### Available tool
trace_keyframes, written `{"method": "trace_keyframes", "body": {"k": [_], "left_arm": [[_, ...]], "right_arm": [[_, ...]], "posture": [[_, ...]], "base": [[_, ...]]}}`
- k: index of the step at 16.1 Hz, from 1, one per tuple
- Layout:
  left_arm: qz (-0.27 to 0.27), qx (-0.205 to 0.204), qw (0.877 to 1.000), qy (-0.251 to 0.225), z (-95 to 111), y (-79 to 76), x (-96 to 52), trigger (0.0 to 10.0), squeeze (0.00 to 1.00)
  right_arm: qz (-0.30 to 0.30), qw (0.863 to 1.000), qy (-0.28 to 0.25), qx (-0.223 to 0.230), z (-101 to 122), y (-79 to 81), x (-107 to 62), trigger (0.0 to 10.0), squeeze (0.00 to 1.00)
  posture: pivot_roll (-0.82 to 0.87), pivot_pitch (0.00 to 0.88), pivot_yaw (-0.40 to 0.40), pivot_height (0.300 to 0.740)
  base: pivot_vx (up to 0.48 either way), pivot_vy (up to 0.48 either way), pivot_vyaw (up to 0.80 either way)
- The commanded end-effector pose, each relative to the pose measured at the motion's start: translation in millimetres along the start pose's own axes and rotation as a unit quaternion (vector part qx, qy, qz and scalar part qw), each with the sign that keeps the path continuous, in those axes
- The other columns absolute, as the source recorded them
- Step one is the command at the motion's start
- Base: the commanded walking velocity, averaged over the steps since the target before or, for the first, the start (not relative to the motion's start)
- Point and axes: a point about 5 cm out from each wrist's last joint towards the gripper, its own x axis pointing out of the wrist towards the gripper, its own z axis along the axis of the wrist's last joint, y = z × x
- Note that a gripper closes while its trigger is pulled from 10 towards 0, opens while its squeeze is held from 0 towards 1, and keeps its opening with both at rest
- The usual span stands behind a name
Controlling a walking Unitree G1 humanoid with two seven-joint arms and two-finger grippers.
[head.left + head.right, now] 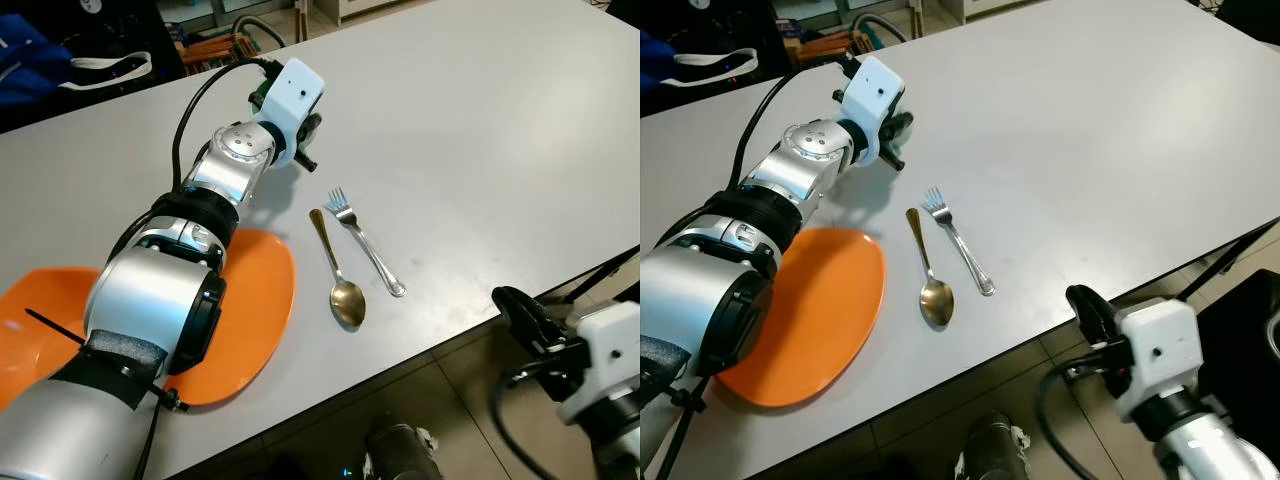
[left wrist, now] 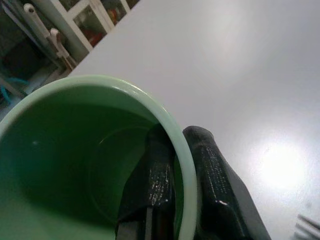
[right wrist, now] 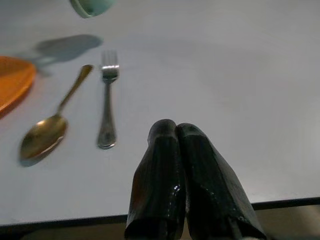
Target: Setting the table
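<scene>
We are holding our right gripper nearest, off the desk's front edge, its fingers pressed together and gripping nothing. On the desk an orange plate is lying at our left, with a gold spoon just beside it and a silver fork next to the spoon, the two apart and roughly parallel. Farther out, we are reaching our left gripper over the desk beyond the cutlery, its fingers clamped on the rim of a green cup, one finger inside and one outside. The cup's shadow is falling beside the plate.
</scene>
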Motion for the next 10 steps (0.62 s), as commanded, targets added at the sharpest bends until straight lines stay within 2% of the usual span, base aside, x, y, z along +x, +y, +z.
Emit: {"method": "trace_keyframes", "body": {"k": [1,4,7,10], "left_arm": [[0.005,0.007,1.0,0.024,-7,5.6,-2.5,0.0,0.0],[0.003,0.0,0.999,0.046,-11,4.9,-2.3,0.0,0.0],[0.001,-0.008,0.998,0.07,-17,2.2,-2.1,0.0,0.0],[0.005,-0.018,0.997,0.079,-19,1.5,-2.0,0.0,0.0]], "right_arm": [[0.026,1.0,-0.002,0.004,7,0.8,-1.2,10.0,0.0],[0.026,1.0,-0.013,0.01,13,-0.9,2.2,10.0,0.0],[0.098,0.994,-0.017,0.039,27,6.8,0.2,10.0,0.0],[0.15,0.988,-0.003,0.048,30,9.7,0.8,10.0,0.0]], "posture": [[-0.55,0.168,0.096,0.74],[-0.55,0.163,0.092,0.74],[-0.56,0.164,0.097,0.74],[-0.55,0.165,0.094,0.74]], "base": [[0.0,0.0,0.0],[0.0,0.0,0.0],[0.0,0.0,0.0],[0.0,0.0,0.0]]}}
